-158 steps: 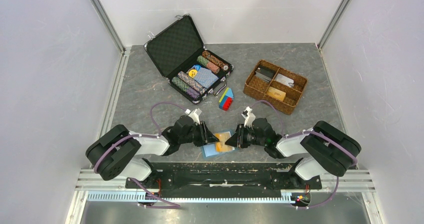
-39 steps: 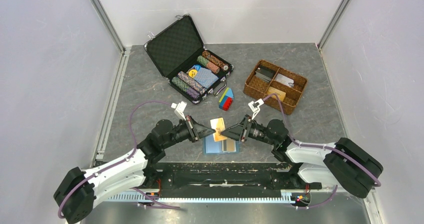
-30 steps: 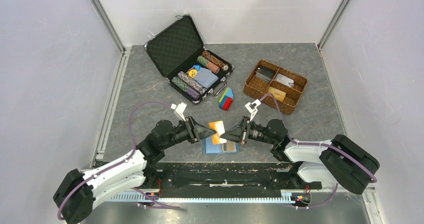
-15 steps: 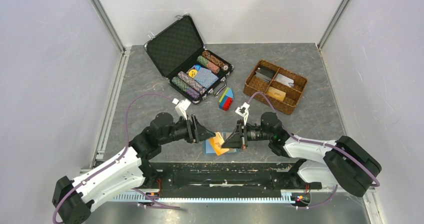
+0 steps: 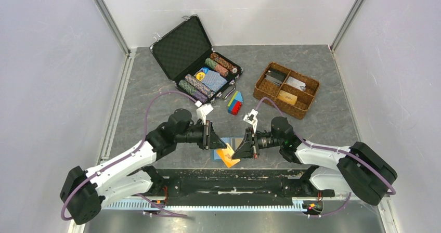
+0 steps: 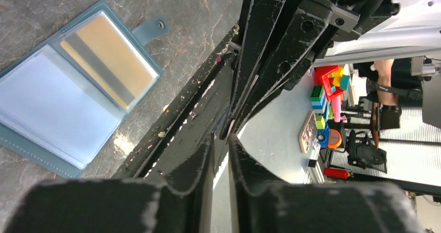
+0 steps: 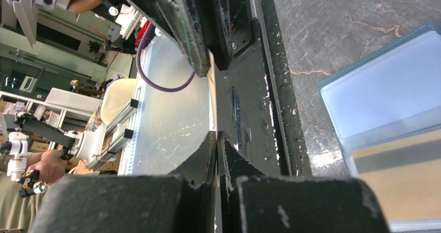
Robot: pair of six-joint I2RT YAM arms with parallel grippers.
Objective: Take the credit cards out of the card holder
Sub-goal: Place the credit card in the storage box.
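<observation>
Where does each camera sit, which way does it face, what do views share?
Top external: above and behind the bases, looking down on the table; left arm, right arm show.
Left wrist: on left arm, looking past own fingers at the right gripper.
Right wrist: mirrored, looking past own fingers at the left gripper.
Shared: all three show the card holder.

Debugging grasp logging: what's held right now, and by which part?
The right claw is shut on the orange card, pinching one edge, clear of the card holder. The left claw flanks the opposite edge; whether it grips can't be told.
</observation>
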